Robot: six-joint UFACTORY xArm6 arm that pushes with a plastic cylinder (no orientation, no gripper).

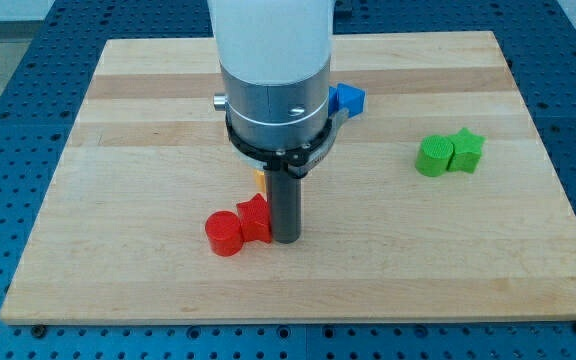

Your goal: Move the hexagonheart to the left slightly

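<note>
The rod's tip stands against the right side of the red star block, which touches a red round block. It grasps nothing; there are no containers.

My tip touches the red block beside a red cylinder.

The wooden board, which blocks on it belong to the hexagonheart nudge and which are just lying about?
In the job: my tip; the partly hidden orange block.

Lying about: the red star block and red round block, green round block and green star block, blue block.
</note>
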